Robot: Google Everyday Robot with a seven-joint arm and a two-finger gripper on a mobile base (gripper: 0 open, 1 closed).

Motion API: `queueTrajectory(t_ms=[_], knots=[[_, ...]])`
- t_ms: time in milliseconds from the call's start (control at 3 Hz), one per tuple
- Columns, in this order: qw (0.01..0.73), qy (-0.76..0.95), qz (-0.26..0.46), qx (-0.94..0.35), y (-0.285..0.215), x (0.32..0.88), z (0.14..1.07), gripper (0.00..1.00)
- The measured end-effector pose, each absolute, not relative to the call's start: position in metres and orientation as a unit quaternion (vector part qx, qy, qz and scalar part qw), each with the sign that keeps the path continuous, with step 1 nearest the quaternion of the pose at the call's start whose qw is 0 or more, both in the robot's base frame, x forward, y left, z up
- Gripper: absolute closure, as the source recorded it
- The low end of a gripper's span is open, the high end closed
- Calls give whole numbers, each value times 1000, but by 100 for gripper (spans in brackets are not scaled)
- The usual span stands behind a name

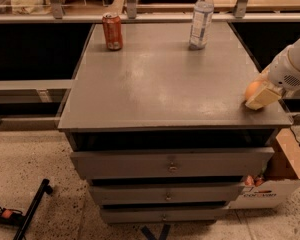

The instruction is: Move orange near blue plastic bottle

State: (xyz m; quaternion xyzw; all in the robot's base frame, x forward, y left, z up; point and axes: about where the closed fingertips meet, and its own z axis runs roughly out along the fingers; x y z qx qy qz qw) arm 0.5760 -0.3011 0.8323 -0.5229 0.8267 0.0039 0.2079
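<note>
Camera view: a white arm (295,64) is reaching in from the right edge, angling down to the grey tabletop (165,84). Its tool (259,97) is sitting at the near right corner, partly covering the orange (251,90); whether it is grasping cannot be told. The blue plastic bottle (201,18) is standing well apart, at the far edge.

White arm (296,61) with dotted grille (291,80) ends in a cream gripper (258,95) — at the right edge of the table (160,79).

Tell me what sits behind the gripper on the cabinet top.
The orange lies behind the gripper, near the cabinet top's right front corner. Only its left side shows; the gripper covers the rest.
</note>
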Motion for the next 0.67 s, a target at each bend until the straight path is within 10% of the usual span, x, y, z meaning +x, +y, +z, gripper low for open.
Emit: queueTrajectory(t_ms=[667], knots=[[228, 816, 10, -531, -299, 573, 846, 100]])
